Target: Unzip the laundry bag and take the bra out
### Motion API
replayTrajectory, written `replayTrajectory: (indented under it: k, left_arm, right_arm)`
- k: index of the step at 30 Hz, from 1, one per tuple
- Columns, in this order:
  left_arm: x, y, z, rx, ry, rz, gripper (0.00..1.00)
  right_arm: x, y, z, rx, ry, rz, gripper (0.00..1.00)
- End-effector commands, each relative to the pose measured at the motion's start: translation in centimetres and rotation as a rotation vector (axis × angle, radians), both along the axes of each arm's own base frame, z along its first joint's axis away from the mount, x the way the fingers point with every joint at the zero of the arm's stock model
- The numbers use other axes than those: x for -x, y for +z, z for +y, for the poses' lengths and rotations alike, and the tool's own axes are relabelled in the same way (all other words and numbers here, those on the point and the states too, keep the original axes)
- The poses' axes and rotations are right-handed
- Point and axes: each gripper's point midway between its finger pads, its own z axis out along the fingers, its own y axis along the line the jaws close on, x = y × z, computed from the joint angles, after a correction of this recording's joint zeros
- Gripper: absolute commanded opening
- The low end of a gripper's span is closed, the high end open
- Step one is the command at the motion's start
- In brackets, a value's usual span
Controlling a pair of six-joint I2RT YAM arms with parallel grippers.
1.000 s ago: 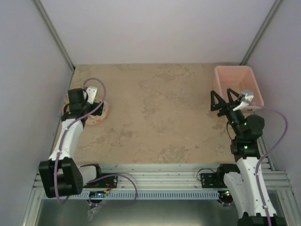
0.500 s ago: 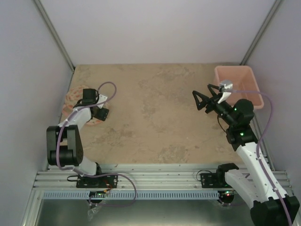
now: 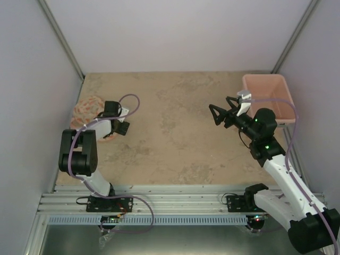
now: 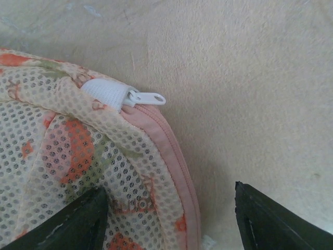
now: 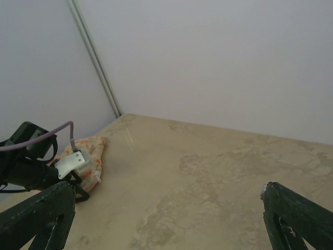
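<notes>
The laundry bag (image 3: 85,109) lies at the table's left edge, pale mesh with orange-red print. In the left wrist view its mesh (image 4: 62,156) fills the left side, with pink zip trim (image 4: 171,156) and a white zip pull (image 4: 148,97) at the bag's edge. My left gripper (image 3: 121,127) is open just above the bag's right edge, one finger over the mesh, the other over bare table (image 4: 171,224). My right gripper (image 3: 219,116) is open and empty, raised over the table right of centre; its view shows the bag (image 5: 89,155) far off. The bra is hidden.
A rigid pink plastic tub (image 3: 268,98) stands at the back right corner, behind my right arm. Grey walls close in the table at the left, back and right. The tan table top (image 3: 170,122) stretches between the two grippers.
My left gripper has dropped lower over the bag and shifted slightly towards its right edge. My right gripper has moved left, away from the tub towards the table's middle.
</notes>
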Motion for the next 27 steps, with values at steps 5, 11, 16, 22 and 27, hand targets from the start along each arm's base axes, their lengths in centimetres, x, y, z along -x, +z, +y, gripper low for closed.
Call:
replayTrajectory:
  k: [5, 11, 16, 22, 27]
  left_arm:
    - [-1.4, -0.1, 1.5, -0.050, 0.073, -0.039, 0.53]
    - [-1.4, 0.7, 1.9, -0.078, 0.073, -0.081, 0.00]
    - [-1.4, 3.5, 1.3, -0.052, 0.049, -0.128, 0.00]
    - [0.4, 11.7, -3.3, 0.118, -0.172, -0.216, 0.00]
    - [5.7, 18.5, -7.8, 0.186, -0.493, -0.309, 0.00]
  right_arm:
    - [0.0, 0.7, 0.1, 0.013, -0.010, -0.025, 0.98]
    - [0.2, 1.0, 0.1, 0.012, -0.010, -0.034, 0.97]
    - [0.4, 1.5, 0.1, 0.014, -0.005, -0.047, 0.98]
    - [1.3, 2.3, 1.3, 0.042, 0.083, -0.073, 0.98]
    - [3.1, 3.3, 4.0, 0.081, 0.269, -0.134, 0.97]
